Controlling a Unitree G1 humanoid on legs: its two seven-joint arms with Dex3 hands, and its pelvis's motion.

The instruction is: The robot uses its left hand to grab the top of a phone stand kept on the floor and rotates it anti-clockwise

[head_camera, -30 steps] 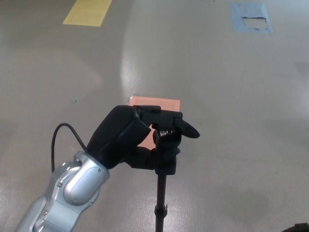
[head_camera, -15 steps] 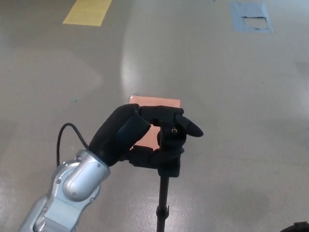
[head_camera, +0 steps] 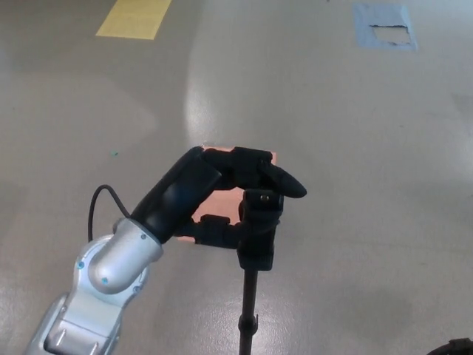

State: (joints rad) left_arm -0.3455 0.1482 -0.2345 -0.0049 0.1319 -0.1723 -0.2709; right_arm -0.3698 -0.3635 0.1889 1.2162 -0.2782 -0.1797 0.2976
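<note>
The phone stand is a thin black pole rising from the floor, with a black clamp head on top. My left hand comes in from the lower left on a silver forearm and wraps that head. Its two fingers curl over the top of the head from behind, and the thumb presses against the head's left side. The hand is shut on the stand's top. The foot of the stand is out of frame. My right hand does not show.
A pink-orange patch lies on the grey floor just behind the hand. A yellow marking sits at the far left, a blue taped square at the far right. A dark object pokes in at the bottom right corner.
My left wrist has swung leftward and the fingers have risen and shifted toward the far edge of the clamp head. The head has turned a little. The pole has stayed in place.
</note>
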